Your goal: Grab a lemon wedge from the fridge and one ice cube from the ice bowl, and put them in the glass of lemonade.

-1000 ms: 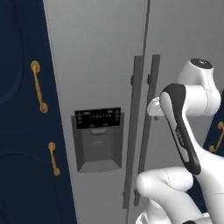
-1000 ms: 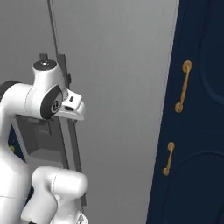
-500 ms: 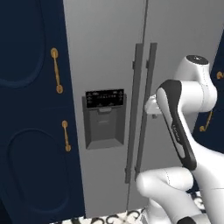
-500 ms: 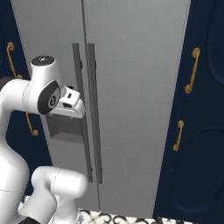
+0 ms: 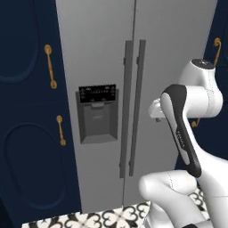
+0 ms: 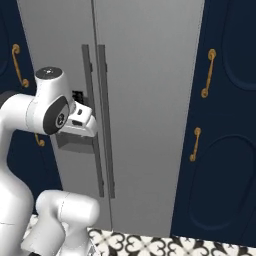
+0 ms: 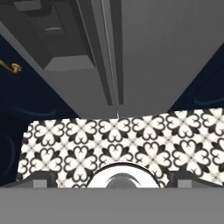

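Left base view
- Fridge (image 5: 107,58): tall, light grey, both doors shut; stands between navy cabinets.
- Handles (image 5: 132,107): two long dark-grey vertical bars, side by side at the door seam.
- Dispenser recess (image 5: 98,114): black panel above a grey niche, on the left door.
- Left cabinet (image 5: 26,133): navy, with two brass handles (image 5: 50,67), one above the other.
- Arm (image 5: 187,116): white with a dark band, folded in the near right, in front of the right door.
- Floor (image 5: 107,218): black-and-white patterned tiles at the fridge foot.

Right base view
- Fridge (image 6: 150,75): same closed doors; handle pair (image 6: 98,125) left of centre.
- Arm (image 6: 50,107): white elbow in the near left, covering part of the dispenser.
- Right cabinet (image 6: 225,125): navy, two brass pulls (image 6: 207,73).

Hand view
- Fridge (image 7: 166,52): lower doors seen from close, seam and handle ends near centre.
- Floor (image 7: 131,140): patterned tiles below the doors.
- Gripper (image 7: 112,180): finger tips (image 7: 40,178) stand far apart at the bottom corners; jaws spread wide, nothing between them.
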